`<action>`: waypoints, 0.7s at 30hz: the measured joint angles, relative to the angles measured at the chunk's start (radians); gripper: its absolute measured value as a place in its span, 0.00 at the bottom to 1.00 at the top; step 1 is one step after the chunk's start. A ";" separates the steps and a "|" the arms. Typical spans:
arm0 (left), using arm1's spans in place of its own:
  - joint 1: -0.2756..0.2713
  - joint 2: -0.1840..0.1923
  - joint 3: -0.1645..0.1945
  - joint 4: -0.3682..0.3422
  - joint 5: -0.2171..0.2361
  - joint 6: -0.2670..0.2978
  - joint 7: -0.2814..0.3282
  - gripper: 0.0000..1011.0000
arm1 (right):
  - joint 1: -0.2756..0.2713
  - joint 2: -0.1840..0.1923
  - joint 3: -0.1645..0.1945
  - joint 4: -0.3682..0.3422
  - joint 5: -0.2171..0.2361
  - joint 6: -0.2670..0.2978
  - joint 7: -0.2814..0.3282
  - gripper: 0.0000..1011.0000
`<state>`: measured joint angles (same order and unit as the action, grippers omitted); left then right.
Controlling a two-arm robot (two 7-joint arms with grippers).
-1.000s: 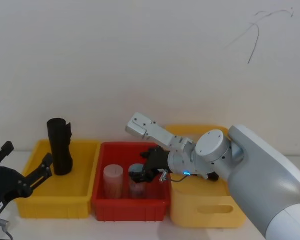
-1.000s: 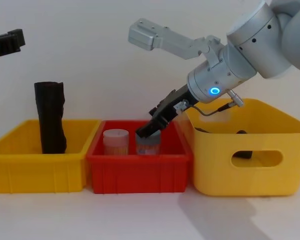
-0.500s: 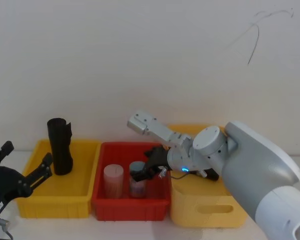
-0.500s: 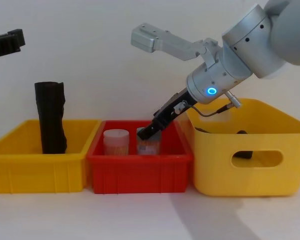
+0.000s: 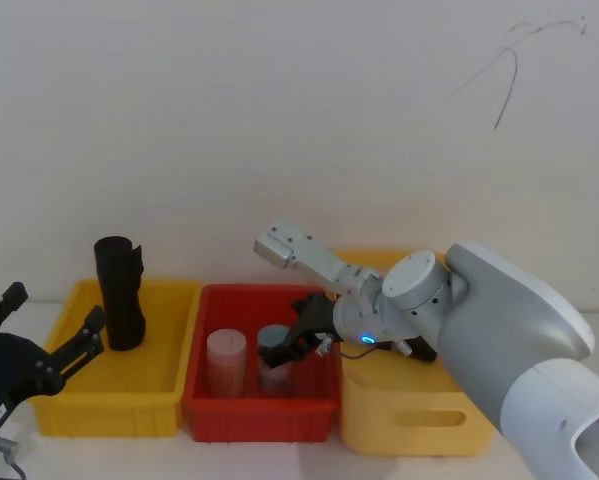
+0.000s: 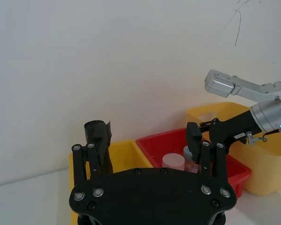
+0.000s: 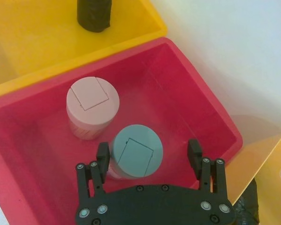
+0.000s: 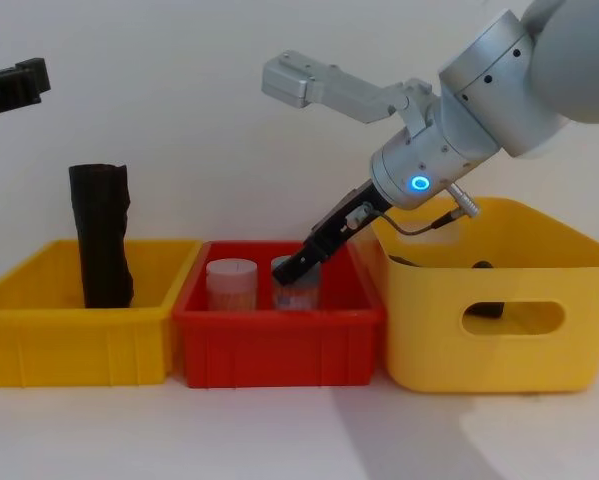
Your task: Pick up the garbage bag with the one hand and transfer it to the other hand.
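Garbage bag point(image 8: 101, 240): black roll standing in the left yellow bin point(image 8: 39, 345), long axis vertical, wider ragged end up; the chest view gives this side profile. Right gripper point(image 7: 148, 148): the right wrist view, from above, shows jaws spread either side of a teal-lidded jar point(image 7: 135, 159) in the red bin point(image 7: 196, 93). Left gripper point(image 6: 142, 140): low left, jaws spread, holding nothing.

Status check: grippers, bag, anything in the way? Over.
Left gripper open, apart from garbage bag. Right gripper open over teal-lidded jar in red bin. Bag upright in left yellow bin, ungripped.
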<state>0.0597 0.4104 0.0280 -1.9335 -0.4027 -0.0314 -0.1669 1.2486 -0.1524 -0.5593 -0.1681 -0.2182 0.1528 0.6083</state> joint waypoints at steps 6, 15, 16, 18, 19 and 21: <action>0.000 0.000 0.000 0.000 0.000 0.000 0.000 0.99 | 0.010 -0.007 0.003 0.023 0.000 -0.005 -0.003 0.99; 0.000 0.000 0.000 0.000 0.000 0.000 0.000 0.99 | 0.019 -0.013 0.006 0.042 0.001 -0.009 -0.005 0.99; 0.000 0.000 0.000 0.000 0.000 0.000 0.000 0.99 | 0.019 -0.013 0.006 0.044 0.001 -0.010 -0.006 0.99; 0.000 0.000 0.000 0.000 0.000 0.000 0.000 0.99 | 0.020 -0.014 0.006 0.046 0.001 -0.010 -0.006 0.99; 0.000 0.000 0.000 0.000 0.000 0.000 0.000 0.99 | 0.021 -0.014 0.006 0.048 0.001 -0.011 -0.006 0.99; 0.000 0.000 0.000 0.000 0.000 0.000 0.000 0.99 | 0.021 -0.015 0.006 0.048 0.001 -0.011 -0.006 0.99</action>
<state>0.0598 0.4104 0.0280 -1.9335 -0.4027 -0.0315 -0.1669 1.2699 -0.1669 -0.5533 -0.1201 -0.2173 0.1420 0.6024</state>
